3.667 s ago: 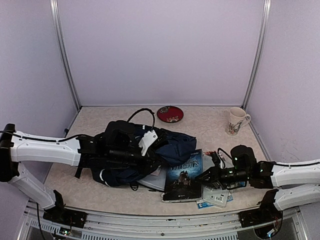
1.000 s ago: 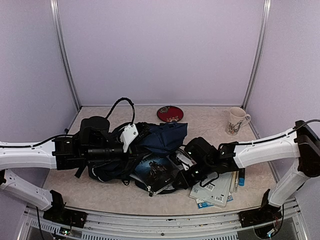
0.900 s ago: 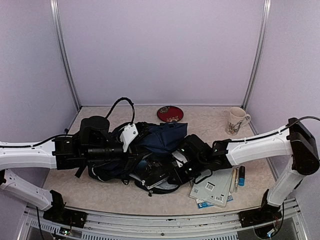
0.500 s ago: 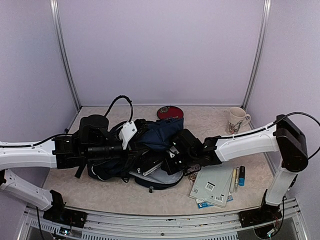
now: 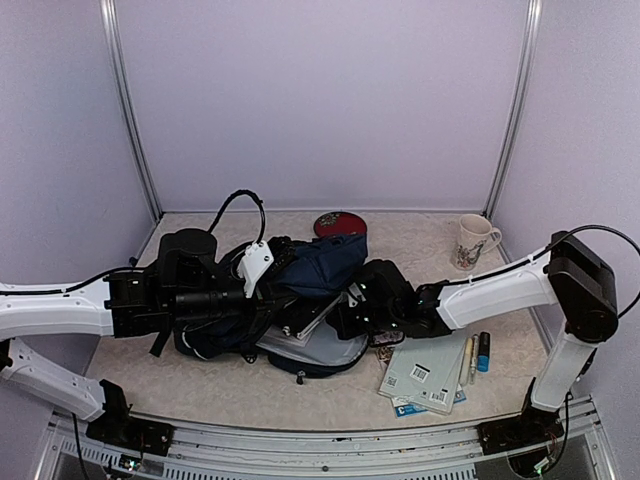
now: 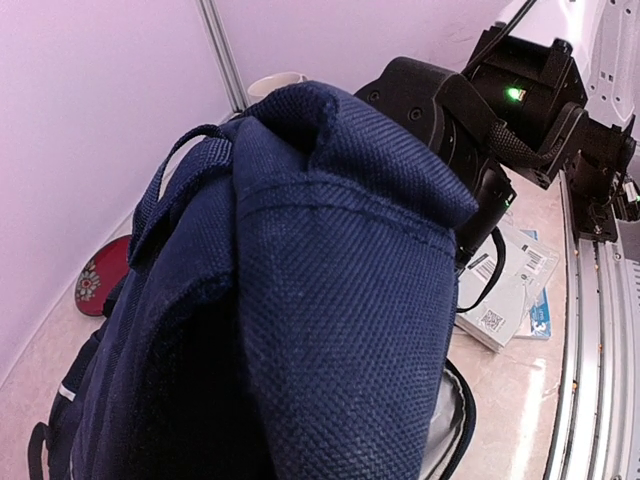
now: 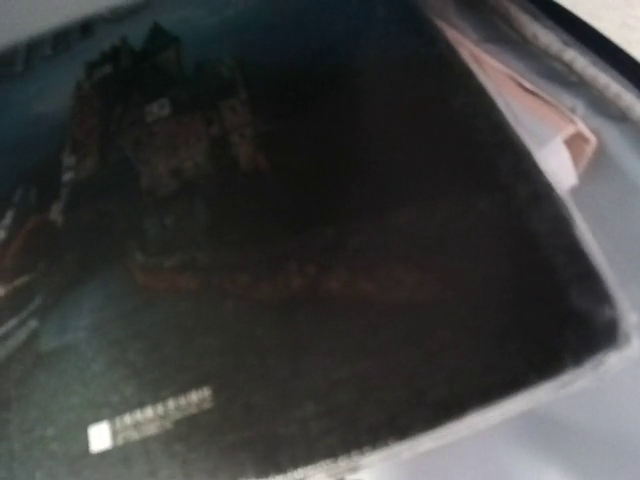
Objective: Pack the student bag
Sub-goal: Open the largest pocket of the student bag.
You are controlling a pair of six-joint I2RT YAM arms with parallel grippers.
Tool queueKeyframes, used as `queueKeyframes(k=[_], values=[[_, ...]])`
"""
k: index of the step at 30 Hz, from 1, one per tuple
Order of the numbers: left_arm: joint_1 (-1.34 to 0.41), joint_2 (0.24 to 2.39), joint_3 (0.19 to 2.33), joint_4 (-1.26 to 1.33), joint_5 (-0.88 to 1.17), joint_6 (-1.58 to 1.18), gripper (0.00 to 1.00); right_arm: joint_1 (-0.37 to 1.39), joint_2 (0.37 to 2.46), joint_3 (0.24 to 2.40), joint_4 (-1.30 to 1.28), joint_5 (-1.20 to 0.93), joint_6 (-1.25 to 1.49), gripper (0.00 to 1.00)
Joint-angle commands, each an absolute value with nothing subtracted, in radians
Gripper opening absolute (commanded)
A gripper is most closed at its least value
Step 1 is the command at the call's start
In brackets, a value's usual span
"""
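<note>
student bag (image 5: 322,268): one soft backpack of coarse woven navy cloth, slumped on its side on the speckled beige table (image 5: 200,392), its mouth facing the right arm. the left gripper (image 5: 266,274) is closed on a bunched fold of the bag's upper flap and holds it raised. seen from the left wrist, the weave, a stitched hem and one strap loop fill the view. directly under that flap the smooth grey lining (image 5: 335,350) shows, edged by a black zip line. the right gripper (image 5: 346,317) is inside the mouth, jaws narrow and closed on one book (image 7: 300,250). the book is flat and rectangular, with a dark glossy cover printed with a castle, and it lies on the lining just ahead of the jaws. behind the right jaws, toward that arm's base, lie at least two flat pale booklets (image 5: 425,366) with barcodes, two thin pens (image 5: 468,358) and one short blue-ended tube (image 5: 483,352). beyond the right jaws lies one round glossy red plate (image 5: 340,225). well off to their right stands one upright pale printed mug (image 5: 474,241).
</note>
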State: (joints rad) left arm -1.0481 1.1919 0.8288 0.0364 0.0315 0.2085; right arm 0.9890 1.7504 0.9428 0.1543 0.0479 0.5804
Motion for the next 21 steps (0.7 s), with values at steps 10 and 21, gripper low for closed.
queueKeyframes(k=[10, 21], values=[[-1.066, 1.169, 0.872, 0.199, 0.119, 0.204, 0.0, 0.902, 1.825, 1.013, 0.4, -0.065, 0.657, 0.08], [-1.063, 1.177, 0.873, 0.196, 0.043, 0.201, 0.0, 0.89, 1.582, 0.961, 0.002, -0.054, 0.63, 0.34]])
